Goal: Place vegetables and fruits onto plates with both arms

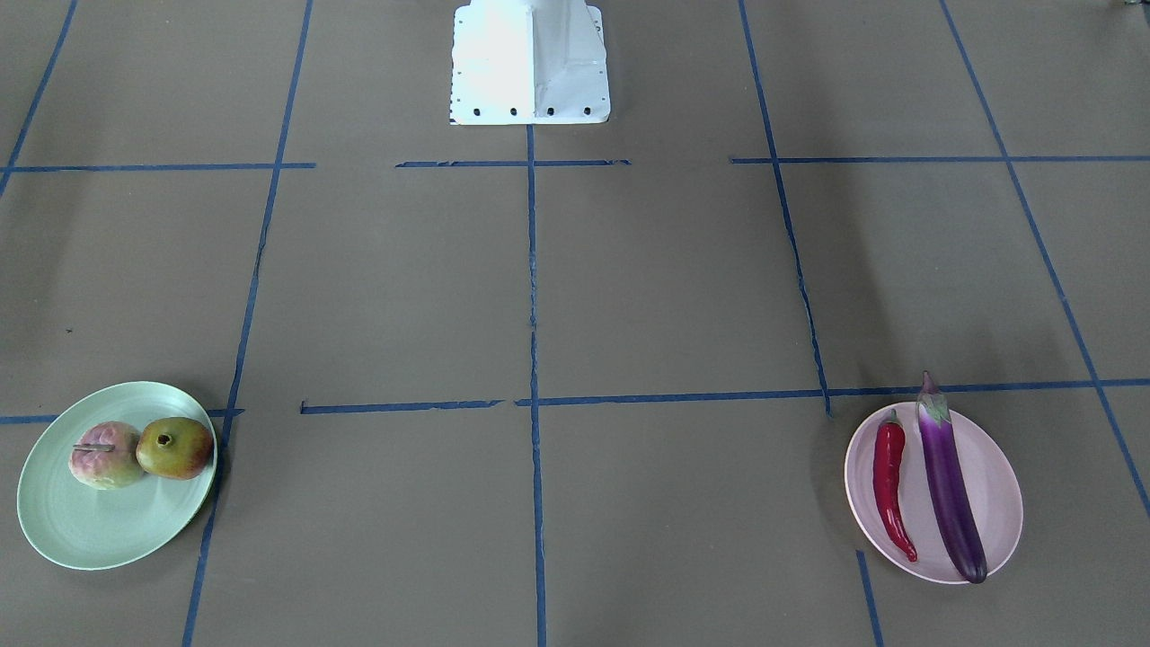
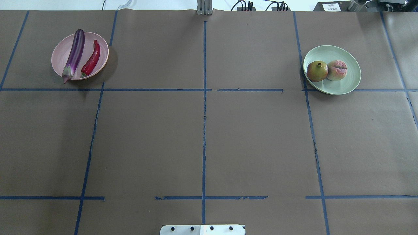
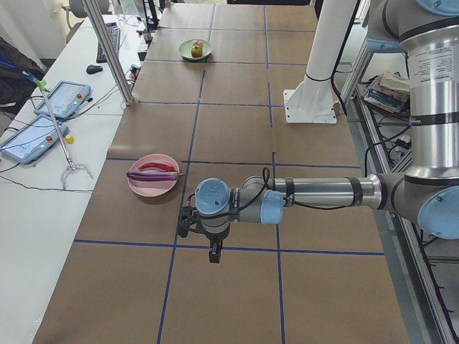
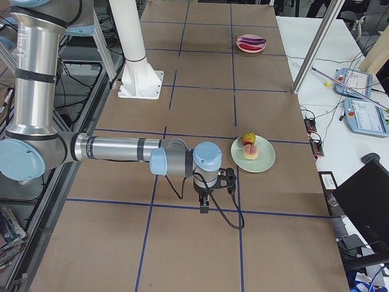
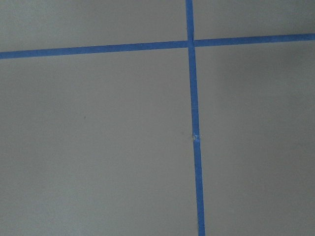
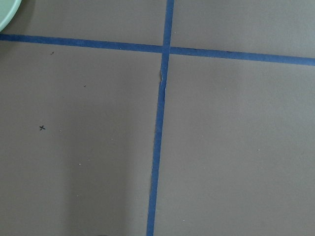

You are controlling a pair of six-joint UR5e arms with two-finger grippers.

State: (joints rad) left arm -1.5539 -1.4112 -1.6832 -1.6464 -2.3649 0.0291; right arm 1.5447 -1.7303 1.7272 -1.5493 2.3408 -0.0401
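Note:
The purple eggplant (image 2: 74, 54) and the red chili pepper (image 2: 91, 60) lie side by side on the pink plate (image 2: 58, 55). The yellow-green and red fruit (image 2: 316, 71) and the pale pink fruit (image 2: 337, 70) sit touching on the mint green plate (image 2: 346, 85). My left gripper (image 3: 213, 254) hangs low over bare table, near the pink plate (image 3: 143, 188). My right gripper (image 4: 204, 207) hangs low over bare table, near the green plate (image 4: 264, 159). Both show only in the side views, so I cannot tell if they are open or shut.
The white robot base (image 1: 530, 63) stands at the table's middle edge. Blue tape lines (image 2: 204, 114) grid the brown table. A side bench holds tablets (image 3: 61, 97) and a metal post (image 3: 115, 57). The right wrist view catches the green plate's rim (image 6: 7, 7).

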